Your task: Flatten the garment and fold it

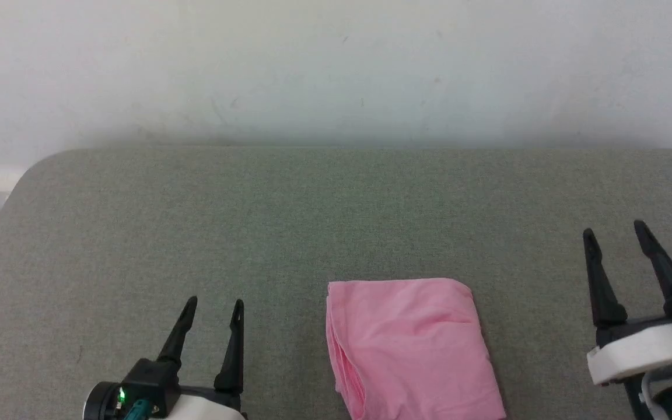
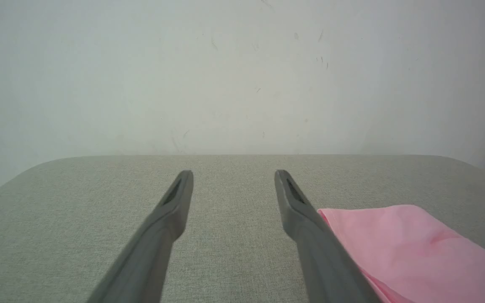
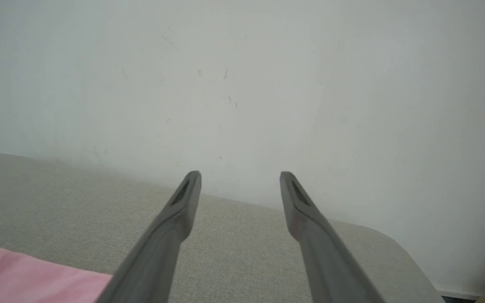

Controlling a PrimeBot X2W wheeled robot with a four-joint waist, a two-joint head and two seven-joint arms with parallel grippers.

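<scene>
step: garment (image 1: 406,344) is lying in a compact fold; task is being judged near done.
left gripper (image 1: 214,302): being held spread wide, empty, left of garment.
right gripper (image 1: 614,227): same, right of garment.
next: probably only a fold check is being called for.

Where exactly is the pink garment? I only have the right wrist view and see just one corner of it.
Observer: The garment lies on the grey table between the left pincer and the right pincer, touching neither.
Operator: Is it spread out or bunched up?
Observer: It is folded into a compact rectangle, with stacked layer edges along its left side.
Operator: What is the left pincer doing?
Observer: It is open and holds nothing, with its fingers pointing toward the wall.
</scene>
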